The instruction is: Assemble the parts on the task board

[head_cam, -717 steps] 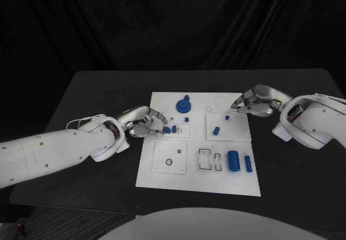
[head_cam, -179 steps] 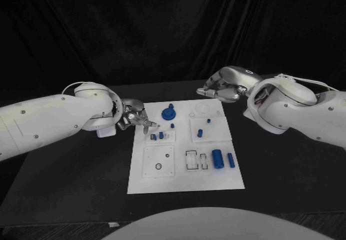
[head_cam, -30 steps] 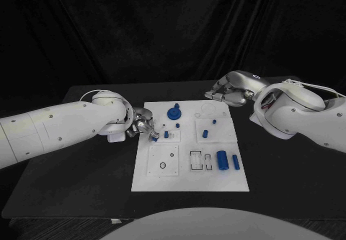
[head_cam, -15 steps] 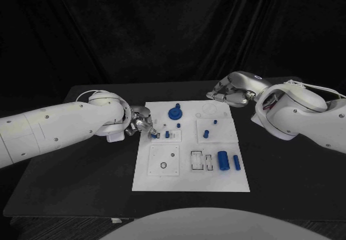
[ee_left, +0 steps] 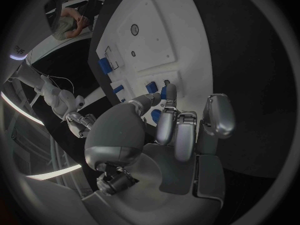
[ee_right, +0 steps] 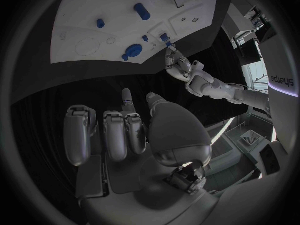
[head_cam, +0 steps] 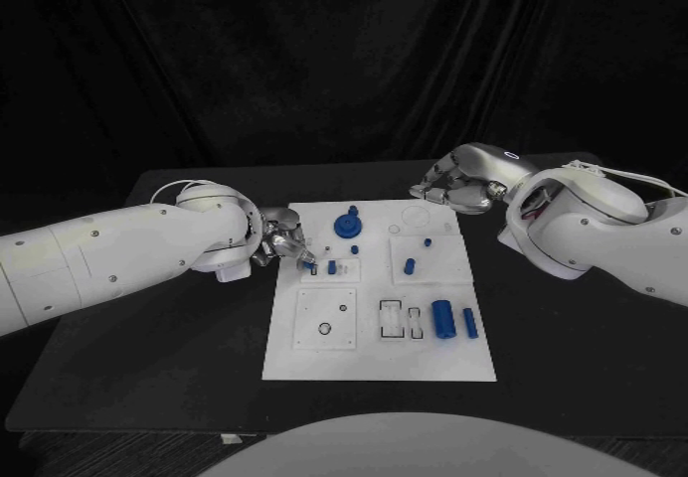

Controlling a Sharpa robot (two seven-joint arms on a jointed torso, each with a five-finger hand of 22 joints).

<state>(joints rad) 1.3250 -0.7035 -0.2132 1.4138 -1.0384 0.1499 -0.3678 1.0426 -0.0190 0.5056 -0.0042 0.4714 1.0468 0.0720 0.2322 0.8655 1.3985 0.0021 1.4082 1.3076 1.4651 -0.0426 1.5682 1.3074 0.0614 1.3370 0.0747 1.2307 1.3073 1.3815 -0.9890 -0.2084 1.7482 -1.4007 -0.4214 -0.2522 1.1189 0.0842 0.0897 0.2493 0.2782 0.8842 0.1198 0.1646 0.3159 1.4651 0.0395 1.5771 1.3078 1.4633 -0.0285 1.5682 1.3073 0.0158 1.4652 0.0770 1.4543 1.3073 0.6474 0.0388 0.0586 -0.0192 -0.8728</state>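
We see left hand (head_cam: 282, 244) pinching a small blue part (ee_left: 164, 91) at task board (head_cam: 376, 353)'s left edge; right hand (head_cam: 456, 189) curled, holding nothing.

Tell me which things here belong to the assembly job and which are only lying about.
Belong to the job:
- white flat task board
- small blue parts on it, such as the round blue gear-like piece and the large blue cylinder
- left hand, at the board's edge

Only lying about:
- black table, which just carries the board
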